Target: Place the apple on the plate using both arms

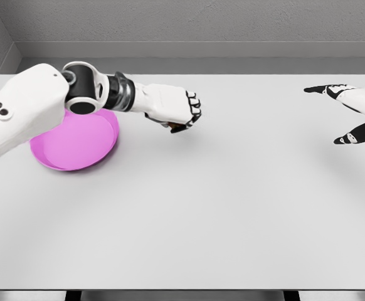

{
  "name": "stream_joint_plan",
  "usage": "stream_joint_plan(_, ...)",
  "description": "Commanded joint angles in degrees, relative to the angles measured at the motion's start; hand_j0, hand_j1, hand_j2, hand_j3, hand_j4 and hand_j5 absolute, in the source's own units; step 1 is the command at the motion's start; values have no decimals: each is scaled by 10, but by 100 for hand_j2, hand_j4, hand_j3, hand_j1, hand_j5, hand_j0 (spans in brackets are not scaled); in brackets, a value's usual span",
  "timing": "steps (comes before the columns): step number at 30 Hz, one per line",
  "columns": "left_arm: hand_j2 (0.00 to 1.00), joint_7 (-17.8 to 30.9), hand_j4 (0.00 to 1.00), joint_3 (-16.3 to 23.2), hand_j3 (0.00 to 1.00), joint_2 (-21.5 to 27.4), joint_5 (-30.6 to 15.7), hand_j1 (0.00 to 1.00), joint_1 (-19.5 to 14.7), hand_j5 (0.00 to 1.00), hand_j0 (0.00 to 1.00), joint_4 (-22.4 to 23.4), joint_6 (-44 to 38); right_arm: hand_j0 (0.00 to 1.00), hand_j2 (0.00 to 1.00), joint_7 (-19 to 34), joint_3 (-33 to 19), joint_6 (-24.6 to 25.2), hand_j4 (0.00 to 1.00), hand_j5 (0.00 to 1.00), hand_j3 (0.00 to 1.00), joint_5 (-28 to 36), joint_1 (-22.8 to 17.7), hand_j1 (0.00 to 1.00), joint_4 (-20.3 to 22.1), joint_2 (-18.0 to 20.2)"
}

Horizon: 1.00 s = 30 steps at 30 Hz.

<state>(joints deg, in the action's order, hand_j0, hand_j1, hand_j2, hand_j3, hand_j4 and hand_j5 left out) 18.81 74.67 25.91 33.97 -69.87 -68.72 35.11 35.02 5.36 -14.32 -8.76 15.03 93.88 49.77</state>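
One pink plate (76, 145), one white table (232, 207) and two white arms fill the scene. The left hand (179, 108) hangs over the table just right of the plate, its fingers (194, 106) curled tightly into a fist around a small dark-red object, presumably the apple (175, 127), of which only a sliver peeks out beneath the palm. At the far right edge, the right hand (355, 113) reaches in with its dark-tipped fingers (317, 89) spread wide, holding nothing. The left forearm crosses above the plate's rear rim.
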Motion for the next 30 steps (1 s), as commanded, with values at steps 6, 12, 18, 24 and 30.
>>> stream_joint_plan(6, 16, -1, 16, -59, 16, 155, -4, 16, 4, 16, 16, -56, -1, 100, 100, 0, 0, 1, 100, 100, 100, 2, 0, 100, 0, 1)
stream_joint_plan(12, 16, -1, 16, -64, 16, 185, 17, 16, 38, 16, 16, -55, -1, 100, 100, 0, 1, 1, 100, 100, 100, 2, 1, 100, 1, 1)
stream_joint_plan(18, 16, -2, 16, -66, 16, 209, 24, 16, 66, 16, 16, -49, -1, 100, 100, 0, 6, 0, 100, 100, 100, 3, 1, 100, 19, 1)
stream_joint_plan(24, 25, 0, 25, -85, 25, 223, 23, 25, 89, 25, 25, -48, -1, 100, 100, 0, 6, 0, 100, 100, 100, 3, 0, 100, 22, 1)
stream_joint_plan(30, 100, 2, 100, -83, 100, 223, 22, 100, 91, 100, 100, -43, -1, 100, 100, 0, 6, 0, 100, 100, 100, 3, 1, 100, 21, 1)
